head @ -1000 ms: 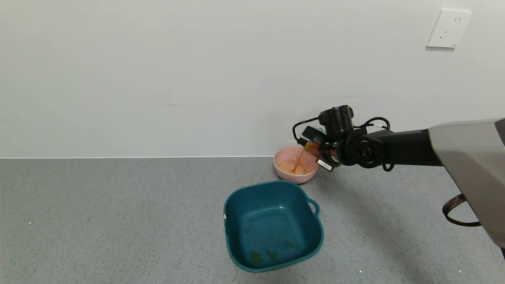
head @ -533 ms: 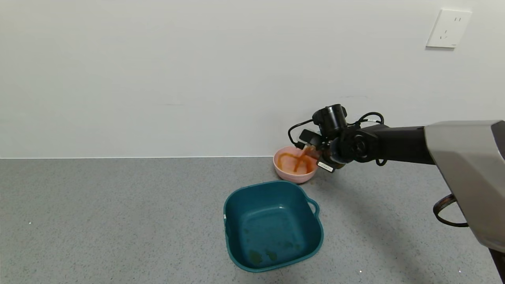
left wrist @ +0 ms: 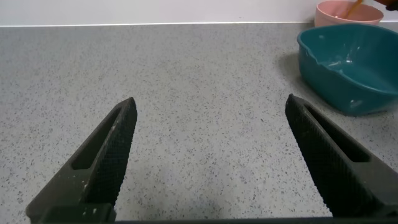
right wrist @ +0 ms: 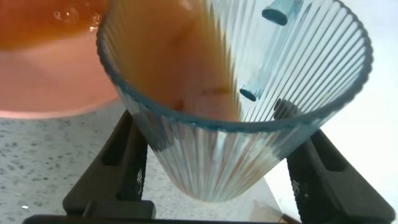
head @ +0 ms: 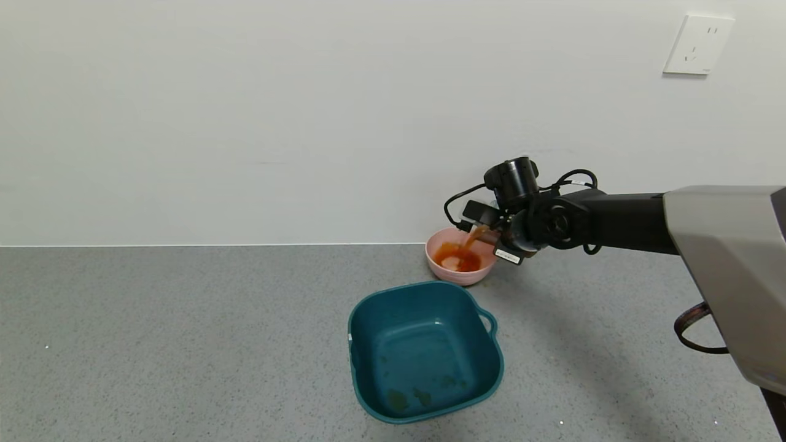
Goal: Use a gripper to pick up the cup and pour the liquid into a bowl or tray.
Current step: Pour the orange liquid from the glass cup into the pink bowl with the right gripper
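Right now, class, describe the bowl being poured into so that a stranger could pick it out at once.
Start at the white wall behind the grey counter. Where they meet, right of centre, the bowl sits just beyond a teal tub, under the cup tipped by the right gripper. It is small, round and pink, holding red-brown liquid; the tub is bigger, square and has one handle.

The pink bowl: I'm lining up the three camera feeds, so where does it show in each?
Head view: the pink bowl stands against the wall, behind the teal tub, under the right gripper.
Left wrist view: only its upper part shows, behind the tub.
Right wrist view: it lies beyond the tilted cup.
Shared landmark: the reddish-brown liquid, in all three.
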`<state>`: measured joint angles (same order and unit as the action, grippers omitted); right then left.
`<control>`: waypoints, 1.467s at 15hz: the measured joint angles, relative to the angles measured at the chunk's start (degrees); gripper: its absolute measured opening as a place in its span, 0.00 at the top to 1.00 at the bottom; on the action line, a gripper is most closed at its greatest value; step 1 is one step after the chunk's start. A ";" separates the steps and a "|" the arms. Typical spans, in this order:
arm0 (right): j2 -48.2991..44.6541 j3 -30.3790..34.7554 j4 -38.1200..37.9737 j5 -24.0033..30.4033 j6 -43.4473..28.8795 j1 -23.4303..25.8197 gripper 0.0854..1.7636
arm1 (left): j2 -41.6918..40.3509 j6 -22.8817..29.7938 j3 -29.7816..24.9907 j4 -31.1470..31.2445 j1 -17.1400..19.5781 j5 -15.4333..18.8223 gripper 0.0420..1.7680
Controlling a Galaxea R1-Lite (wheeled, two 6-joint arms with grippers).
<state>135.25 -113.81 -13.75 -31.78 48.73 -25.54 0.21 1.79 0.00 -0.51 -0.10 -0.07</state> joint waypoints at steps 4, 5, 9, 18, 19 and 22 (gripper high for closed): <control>-0.85 0.00 -0.11 -0.63 5.62 -0.04 0.27 | 0.00 0.00 0.00 0.00 0.00 0.00 0.03; -1.00 0.00 -0.11 -1.05 6.73 0.00 0.27 | 0.00 0.02 0.00 0.00 0.00 0.00 0.03; -1.66 0.00 0.00 -1.38 11.36 0.07 0.27 | -0.02 0.00 0.00 0.00 0.00 0.00 0.03; -1.82 0.00 4.72 -4.13 26.03 -0.32 0.27 | 0.00 0.02 0.00 0.00 0.00 0.02 0.03; -1.73 0.00 5.68 -4.16 27.65 -0.43 0.27 | 0.00 0.02 0.00 0.00 0.00 -0.02 0.03; -1.27 0.00 8.79 -6.22 32.70 -0.63 0.27 | 0.00 0.00 0.00 0.02 0.00 0.00 0.03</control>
<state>133.99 -113.81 -4.96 -38.00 81.42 -26.17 0.21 1.79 0.00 -0.49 -0.10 -0.07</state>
